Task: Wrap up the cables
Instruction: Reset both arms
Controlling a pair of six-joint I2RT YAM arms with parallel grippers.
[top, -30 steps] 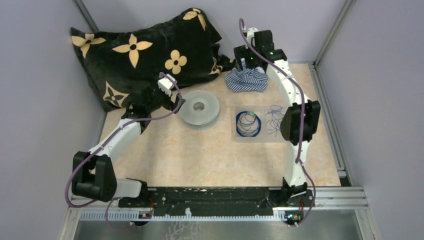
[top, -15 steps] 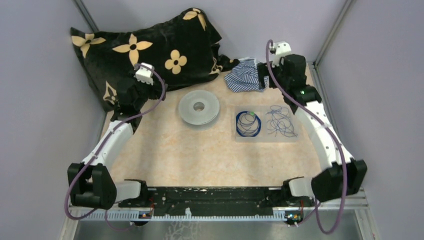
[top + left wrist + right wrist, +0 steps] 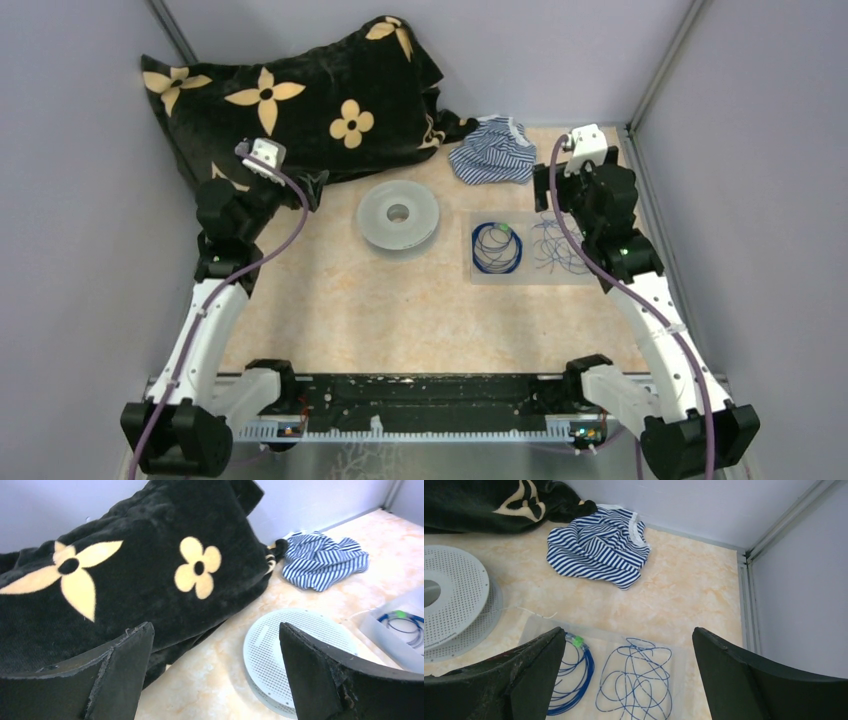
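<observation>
The cables lie in a clear shallow box right of centre. A dark blue ring-like coil (image 3: pixel 497 248) with a green bit is on its left half, and a loose scribbly tangle (image 3: pixel 560 245) on its right. Both show in the right wrist view, coil (image 3: pixel 574 680) and tangle (image 3: pixel 639 680); the coil's edge also shows in the left wrist view (image 3: pixel 405 625). My right gripper (image 3: pixel 545 195) (image 3: pixel 629 630) is open and empty, above the box's far edge. My left gripper (image 3: pixel 305 188) (image 3: pixel 215 627) is open and empty, by the pillow's front edge, left of the spool.
A pale perforated round spool (image 3: pixel 400 215) (image 3: pixel 295 655) (image 3: pixel 449 600) lies left of the box. A black pillow with yellow flowers (image 3: pixel 290 100) (image 3: pixel 125 570) fills the back left. A striped blue-white cloth (image 3: pixel 495 150) (image 3: pixel 596 547) lies at the back. Grey walls enclose three sides.
Both arms have swung outward, and the right one has drawn back. The right gripper left the striped cloth and now hangs over the box's far edge. The left gripper moved left, away from the spool.
</observation>
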